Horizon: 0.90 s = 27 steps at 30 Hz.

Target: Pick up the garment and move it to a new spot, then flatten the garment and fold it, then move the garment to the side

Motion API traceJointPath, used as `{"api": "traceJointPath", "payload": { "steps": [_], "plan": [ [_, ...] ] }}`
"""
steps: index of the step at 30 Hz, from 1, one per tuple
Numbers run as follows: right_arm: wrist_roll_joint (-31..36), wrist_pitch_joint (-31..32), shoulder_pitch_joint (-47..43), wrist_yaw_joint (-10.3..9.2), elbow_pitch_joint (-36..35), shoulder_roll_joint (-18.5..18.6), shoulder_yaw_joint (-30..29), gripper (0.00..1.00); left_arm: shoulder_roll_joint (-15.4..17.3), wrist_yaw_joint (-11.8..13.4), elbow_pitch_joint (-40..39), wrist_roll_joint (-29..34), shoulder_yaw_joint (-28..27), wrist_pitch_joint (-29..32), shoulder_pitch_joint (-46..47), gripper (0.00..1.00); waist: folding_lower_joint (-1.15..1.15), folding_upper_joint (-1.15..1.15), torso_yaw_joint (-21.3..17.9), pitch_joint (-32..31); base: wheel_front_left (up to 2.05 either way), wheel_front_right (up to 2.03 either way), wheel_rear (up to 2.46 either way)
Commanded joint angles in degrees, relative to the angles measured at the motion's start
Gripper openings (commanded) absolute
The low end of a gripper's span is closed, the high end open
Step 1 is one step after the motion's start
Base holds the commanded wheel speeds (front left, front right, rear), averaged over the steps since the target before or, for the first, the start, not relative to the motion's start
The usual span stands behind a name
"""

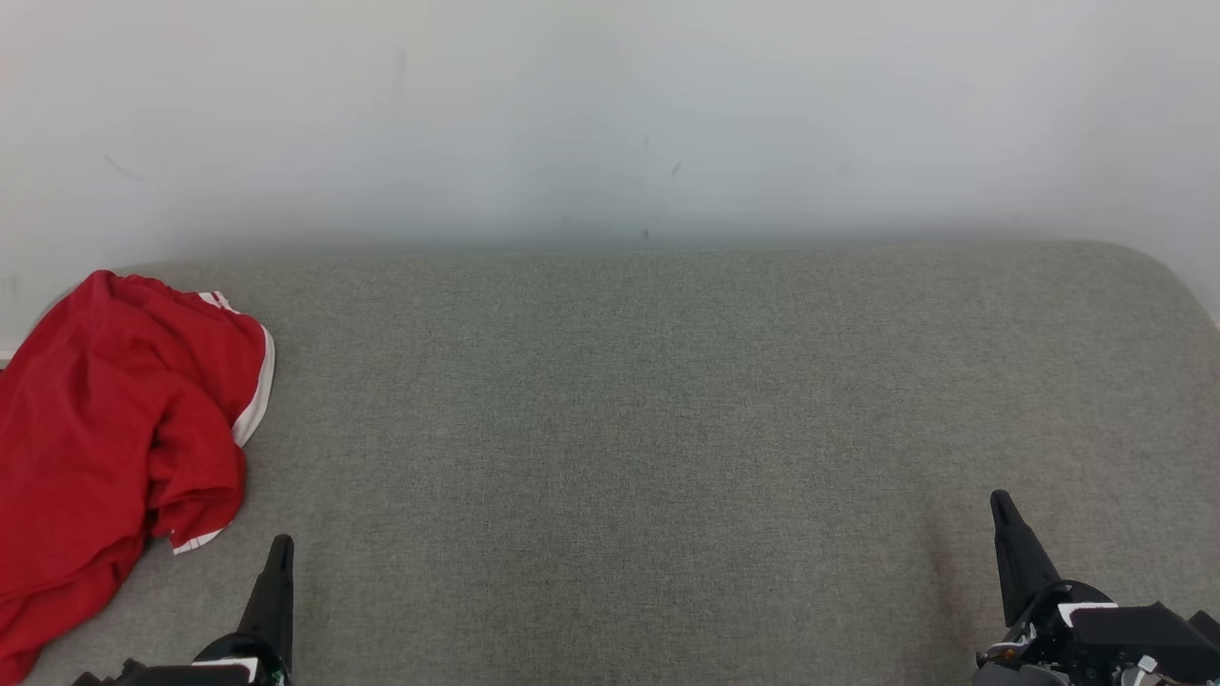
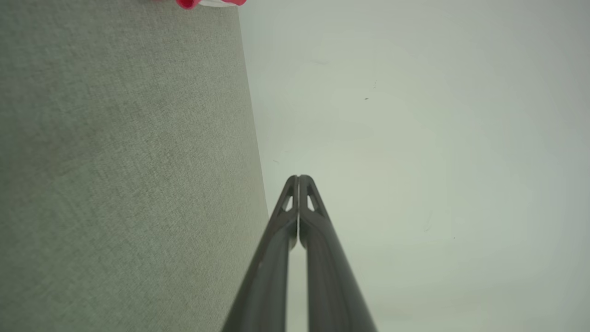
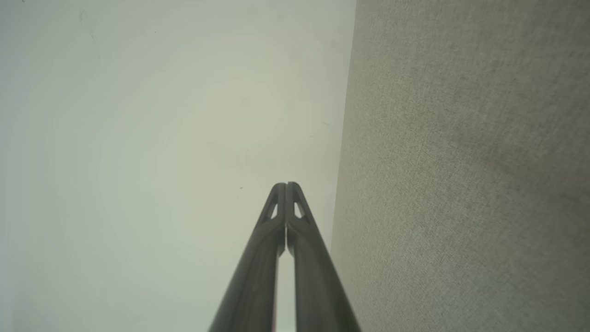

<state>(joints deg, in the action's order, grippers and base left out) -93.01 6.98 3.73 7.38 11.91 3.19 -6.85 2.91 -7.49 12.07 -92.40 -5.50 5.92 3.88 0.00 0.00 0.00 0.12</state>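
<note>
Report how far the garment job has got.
Done: nothing that shows. The red garment lies crumpled at the left edge of the grey fabric surface, neither flattened nor folded.
In hand: nothing. The left gripper and right gripper are shut, empty and clear of the garment.
Left: pick it up, move it, flatten it, fold it and set it aside.

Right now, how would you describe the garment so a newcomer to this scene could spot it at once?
A wide grey-green fabric surface runs along a white wall. At its far left edge, left of the left gripper, lies the garment in a crumpled heap. It is bright red with white trim, the one coloured thing there.
</note>
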Motion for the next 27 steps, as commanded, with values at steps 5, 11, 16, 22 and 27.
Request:
{"api": "traceJointPath", "payload": {
  "steps": [5,11,16,22,27],
  "plan": [
    [0.3,0.0,0.6,0.21,-0.1,-0.1,-0.1,0.0,-0.1,-0.1,0.0,-0.6,-0.1,0.1,0.8,0.0,0.0,0.0,0.0,0.0,0.0,0.0,0.0],
    [0.0,0.0,-0.7,-0.09,1.0,-0.2,0.1,1.0,-0.1,0.0,0.9,0.0,0.1,-0.1,-0.6,1.0,0.0,0.0,0.0,0.0,0.0,0.0,0.0],
    [0.5,-1.2,-1.5,-0.17,1.6,-0.4,0.9,1.0,-0.2,0.0,1.4,0.4,0.6,-1.2,-1.2,1.0,0.0,0.0,0.0,0.0,0.0,0.0,0.0],
    [3.6,-3.3,-1.8,-0.13,1.1,-0.3,2.2,1.0,-0.2,0.0,0.8,3.7,0.7,-3.2,-1.4,1.0,0.0,0.0,0.0,0.1,0.0,0.0,0.0],
    [8.5,-4.6,-1.9,-0.11,0.8,-0.3,3.4,1.0,-0.2,0.0,0.4,8.7,0.1,-4.4,-1.5,1.0,0.0,0.0,0.0,0.1,0.0,0.0,0.0]
  ]
}}
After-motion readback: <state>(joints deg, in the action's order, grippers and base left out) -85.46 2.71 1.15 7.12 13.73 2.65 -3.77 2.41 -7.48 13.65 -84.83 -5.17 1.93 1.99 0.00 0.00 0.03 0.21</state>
